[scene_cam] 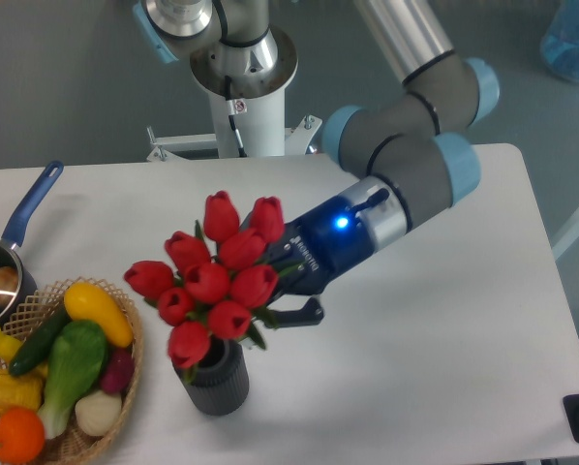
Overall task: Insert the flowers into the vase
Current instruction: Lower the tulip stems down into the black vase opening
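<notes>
I see my hand (pixel 286 284) gripping the flowers (pixel 212 276) directly over the vase (pixel 212 376), beside the wicker basket (pixel 127 373).

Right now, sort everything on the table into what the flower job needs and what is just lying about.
Needed: flowers, held in the gripper; vase.
Lying about: wicker basket of vegetables and fruit; blue-handled saucepan.

Grey tubular arm (pixel 411 160) with pale blue joint caps; dark blue wrist, lit blue lamp, black gripper (pixel 291 291).
</notes>
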Available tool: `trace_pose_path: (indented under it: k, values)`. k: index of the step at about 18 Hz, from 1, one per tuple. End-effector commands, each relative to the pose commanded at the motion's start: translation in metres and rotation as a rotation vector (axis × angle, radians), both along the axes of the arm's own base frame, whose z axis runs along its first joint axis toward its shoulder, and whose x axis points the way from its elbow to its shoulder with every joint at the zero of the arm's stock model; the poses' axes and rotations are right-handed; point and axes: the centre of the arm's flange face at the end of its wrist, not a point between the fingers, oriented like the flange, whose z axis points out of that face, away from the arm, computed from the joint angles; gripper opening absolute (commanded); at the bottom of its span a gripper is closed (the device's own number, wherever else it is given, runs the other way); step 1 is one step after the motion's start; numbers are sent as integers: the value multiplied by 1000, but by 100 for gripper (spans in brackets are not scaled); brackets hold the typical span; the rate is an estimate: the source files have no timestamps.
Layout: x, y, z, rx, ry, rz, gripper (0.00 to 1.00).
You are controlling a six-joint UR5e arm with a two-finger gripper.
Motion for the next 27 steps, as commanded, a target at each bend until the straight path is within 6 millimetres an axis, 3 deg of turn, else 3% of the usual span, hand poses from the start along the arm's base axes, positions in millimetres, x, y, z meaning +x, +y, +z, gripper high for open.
trace_pose_path:
  k: [9, 14, 17, 23, 27]
  values:
    - [21, 13, -9, -5, -23, -39, 0]
    - [-1, 5, -47, -36, -72, -9, 0]
    - [-10, -6, -56, -39, -96, 9, 0]
    - [0, -11, -104, -27, -79, 12, 14]
    - [7, -11, -121, -42, -81, 9, 23]
